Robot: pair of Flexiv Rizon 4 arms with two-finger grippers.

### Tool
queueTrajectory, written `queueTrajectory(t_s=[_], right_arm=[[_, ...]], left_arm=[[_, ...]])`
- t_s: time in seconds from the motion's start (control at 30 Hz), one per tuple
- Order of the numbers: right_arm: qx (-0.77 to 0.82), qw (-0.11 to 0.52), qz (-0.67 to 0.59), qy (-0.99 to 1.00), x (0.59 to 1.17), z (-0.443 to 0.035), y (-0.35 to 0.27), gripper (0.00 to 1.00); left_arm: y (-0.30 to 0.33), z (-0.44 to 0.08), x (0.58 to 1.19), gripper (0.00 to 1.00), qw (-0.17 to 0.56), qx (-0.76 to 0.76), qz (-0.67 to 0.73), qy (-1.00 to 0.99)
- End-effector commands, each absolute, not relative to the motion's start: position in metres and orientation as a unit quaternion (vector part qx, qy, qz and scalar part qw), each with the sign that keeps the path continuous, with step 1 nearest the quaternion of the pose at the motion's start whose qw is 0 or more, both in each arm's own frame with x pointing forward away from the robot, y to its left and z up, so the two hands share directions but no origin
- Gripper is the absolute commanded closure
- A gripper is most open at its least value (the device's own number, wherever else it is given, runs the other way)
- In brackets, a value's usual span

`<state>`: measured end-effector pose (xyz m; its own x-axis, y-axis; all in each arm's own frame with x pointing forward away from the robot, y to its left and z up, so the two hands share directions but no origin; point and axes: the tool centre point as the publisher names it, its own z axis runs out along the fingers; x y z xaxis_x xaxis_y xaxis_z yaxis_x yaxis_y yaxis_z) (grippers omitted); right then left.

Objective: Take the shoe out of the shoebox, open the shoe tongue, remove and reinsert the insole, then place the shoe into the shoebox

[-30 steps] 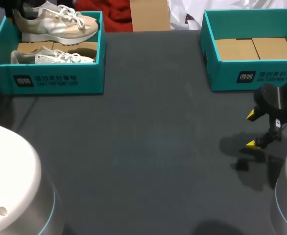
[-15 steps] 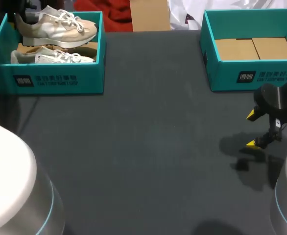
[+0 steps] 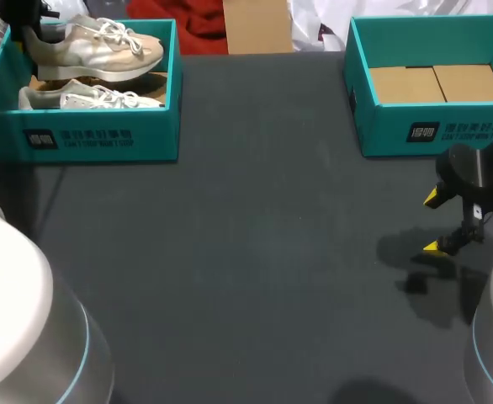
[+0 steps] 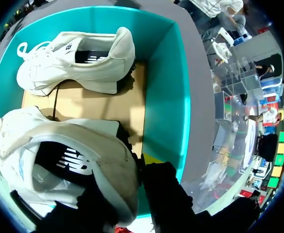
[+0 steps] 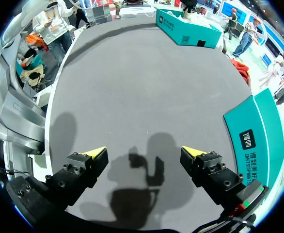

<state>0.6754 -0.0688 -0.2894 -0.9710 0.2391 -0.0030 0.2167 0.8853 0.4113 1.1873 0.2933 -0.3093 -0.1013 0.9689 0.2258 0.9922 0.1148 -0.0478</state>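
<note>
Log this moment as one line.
left hand: shut on shoe at heel, over left box | right hand: open, above table | other shoe: lying in left box | stage: shoe being lowered into left box

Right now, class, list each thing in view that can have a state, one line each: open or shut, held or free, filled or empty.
left shoebox: open, lidless, two shoes in it
held shoe: laced, gripped at the heel
second shoe: laced, free, lying on the box floor
left pincer: shut on the held shoe's heel
right shoebox: open, no shoe inside
right pincer: open, holding nothing, above bare table
</note>
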Motion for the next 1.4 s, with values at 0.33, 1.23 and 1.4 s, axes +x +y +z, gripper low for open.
queueTrajectory(t_s=[0.33, 1.23, 1.4], right_arm=[[0.117, 0.028, 0.208, 0.971, 0.674, -0.29, -0.069, 0.0], [0.117, 0.028, 0.208, 0.971, 0.674, -0.29, -0.069, 0.0], [0.117, 0.028, 0.208, 0.971, 0.674, -0.29, -0.069, 0.0]], left_arm=[[0.29, -0.321, 1.193, 1.0, 0.107, -0.667, -0.057, -0.735], [0.29, -0.359, 1.185, 1.0, 0.123, -0.682, -0.048, -0.719], [0.29, -0.364, 1.186, 1.0, 0.121, -0.682, -0.044, -0.72]])
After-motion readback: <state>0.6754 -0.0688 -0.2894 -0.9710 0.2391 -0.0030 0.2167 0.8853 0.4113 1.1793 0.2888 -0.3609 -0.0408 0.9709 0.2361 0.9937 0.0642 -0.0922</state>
